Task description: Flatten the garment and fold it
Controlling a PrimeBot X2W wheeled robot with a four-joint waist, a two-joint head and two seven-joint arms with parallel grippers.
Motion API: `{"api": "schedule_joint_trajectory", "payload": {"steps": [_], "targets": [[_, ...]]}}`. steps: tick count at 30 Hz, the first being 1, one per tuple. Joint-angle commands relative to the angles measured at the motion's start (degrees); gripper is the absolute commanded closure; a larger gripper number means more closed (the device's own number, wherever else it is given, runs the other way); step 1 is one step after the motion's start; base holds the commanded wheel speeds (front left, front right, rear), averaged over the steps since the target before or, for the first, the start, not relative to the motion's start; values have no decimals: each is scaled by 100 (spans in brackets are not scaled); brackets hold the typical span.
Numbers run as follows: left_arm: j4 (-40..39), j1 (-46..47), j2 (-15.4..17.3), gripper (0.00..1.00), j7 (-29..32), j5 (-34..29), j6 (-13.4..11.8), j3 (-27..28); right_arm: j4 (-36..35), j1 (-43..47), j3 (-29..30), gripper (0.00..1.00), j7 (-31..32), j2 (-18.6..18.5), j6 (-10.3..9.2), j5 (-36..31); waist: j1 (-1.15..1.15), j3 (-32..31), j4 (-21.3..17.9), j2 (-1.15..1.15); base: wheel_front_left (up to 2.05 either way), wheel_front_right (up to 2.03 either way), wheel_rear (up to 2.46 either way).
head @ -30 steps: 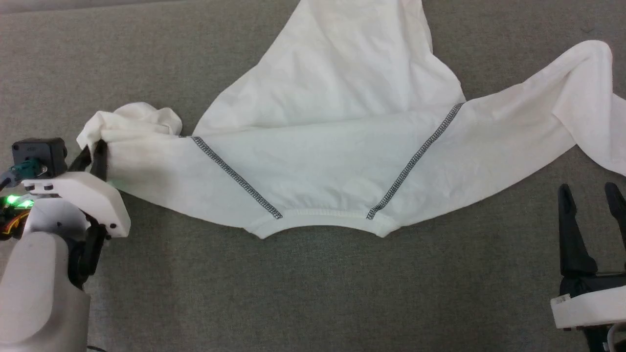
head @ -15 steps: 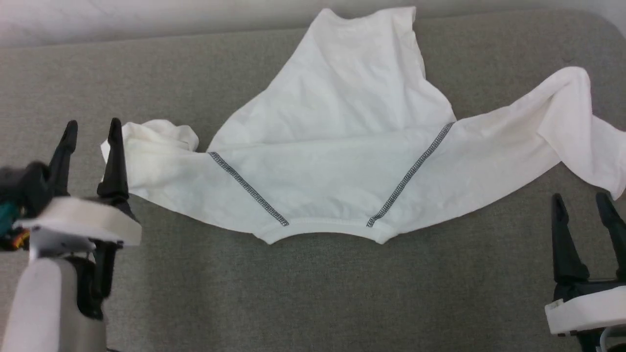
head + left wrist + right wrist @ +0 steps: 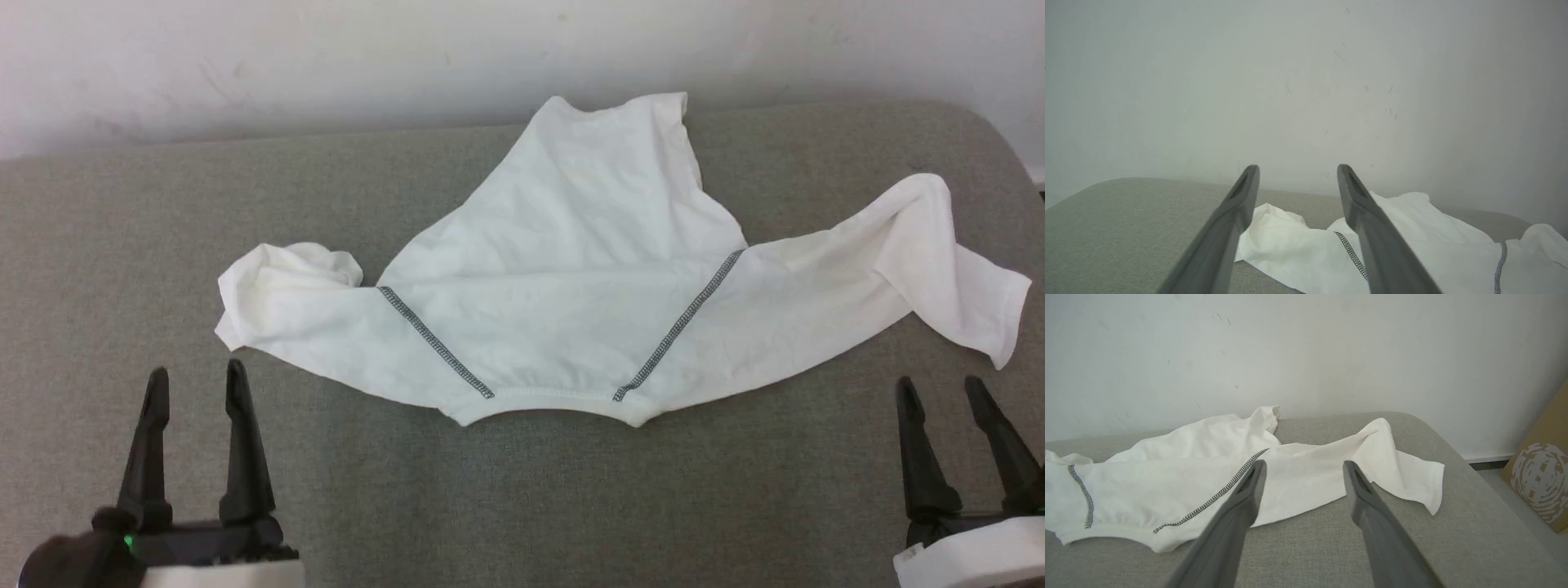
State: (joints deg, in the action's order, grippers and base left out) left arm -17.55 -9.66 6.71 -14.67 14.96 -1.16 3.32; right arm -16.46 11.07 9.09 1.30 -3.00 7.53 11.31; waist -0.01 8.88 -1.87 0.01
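Garment (image 3: 563, 269) first, says one observer: where does the white thin-fabric long-sleeved shirt with dark grey zigzag shoulder seams lie?

On the grey woven cushioned surface (image 3: 522, 490), answers the other, collar (image 3: 551, 398) toward the robot and hem toward the white wall (image 3: 326, 57). That orientation probably puts one sleeve within reach of each arm.

Is it flat?

Not yet. The sleeve on the robot's left (image 3: 282, 290) is bunched back on itself beside the seam. The sleeve on its right (image 3: 898, 269) runs out long but doubles over near the cuff (the body also narrows toward the hem, so its sides seem tucked under).

And the robot's arms?

The left gripper (image 3: 196, 371) and the right gripper (image 3: 939, 382) both hover at the robot's edge of the surface, fingers spread apart, holding nothing, clear of the cloth. Parked wide like that, each one faces its own sleeve, and the head camera gets an open look at the whole shirt.

So the step in hand?

Flattening, in the second observer's judgement: the crumpled left sleeve looks the likeliest part to draw out before any fold.
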Motion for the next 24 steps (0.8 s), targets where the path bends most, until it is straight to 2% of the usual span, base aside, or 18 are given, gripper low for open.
{"api": "schedule_joint_trajectory", "payload": {"steps": [1,6,12,18,21,24], "targets": [[-145,-131,-72,0,-28,-118,-37,-16,47,80,-7,0,-48,13,-4,52,1,-96,-7,-1,0,0,0],[-249,-721,-236,0,-31,-326,26,-124,192,251,-34,0,-115,13,-4,97,1,-278,5,-1,0,0,0],[-186,-778,-316,0,-32,-396,119,-222,313,284,-42,0,34,13,-4,95,1,-452,66,-1,0,0,0],[-88,-633,-343,0,-32,-509,243,-359,263,-11,-218,0,1090,13,-4,-540,1,-347,117,-1,0,0,0],[-47,-529,-354,0,-32,-515,276,-409,322,-302,-210,0,1675,2,-4,-628,1,-219,160,-1,0,0,0],[-5,-419,-363,0,-32,-509,310,-468,401,-571,-261,0,2181,-177,-4,-698,1,-55,224,-1,0,0,0]]}}
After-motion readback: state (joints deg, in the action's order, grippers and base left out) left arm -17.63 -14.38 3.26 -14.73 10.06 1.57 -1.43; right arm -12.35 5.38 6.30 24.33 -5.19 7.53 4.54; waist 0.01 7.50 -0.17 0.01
